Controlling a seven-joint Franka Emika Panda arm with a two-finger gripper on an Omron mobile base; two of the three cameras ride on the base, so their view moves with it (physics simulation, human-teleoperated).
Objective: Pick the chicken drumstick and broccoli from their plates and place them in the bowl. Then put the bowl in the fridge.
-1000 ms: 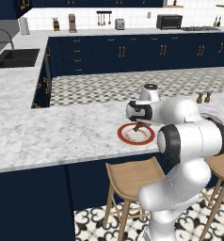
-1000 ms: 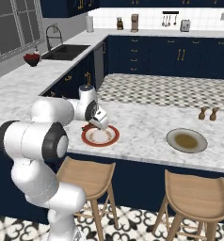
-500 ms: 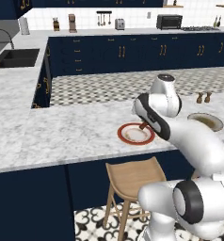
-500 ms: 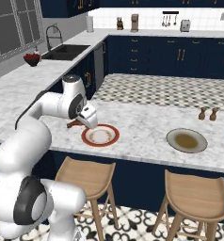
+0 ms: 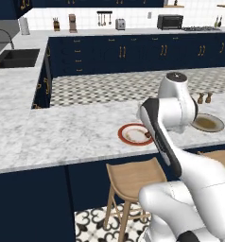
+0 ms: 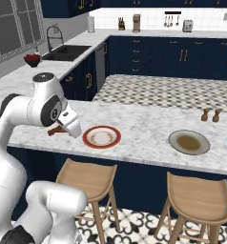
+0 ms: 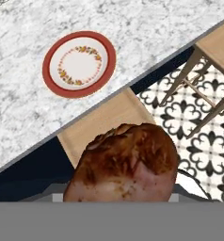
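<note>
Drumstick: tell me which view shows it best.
The hand view: the drumstick looms large and close at the bottom, brown skin clear, held in the pincer above the stool and counter edge. The right base view gives a small brown sliver beside the arm. In the left base view only a small brown tip shows.

drumstick (image 7: 123,162) bottom cut off by the hand view's lower band, finger tips behind it so contact can't be seen; in right base view only a brown stub (image 6: 55,129) sticks out past the arm, rest hidden. gripper itself blocked by the forearm in left base view, jaw gap unreadable. red-rimmed plate (image 5: 126,133) right edge covered by the arm in left base view. grey plate (image 5: 213,124) left part behind the arm's elbow joint. stools (image 7: 212,42) clipped by hand view's right edge. far counter items (image 5: 73,22) too small to identify
</note>
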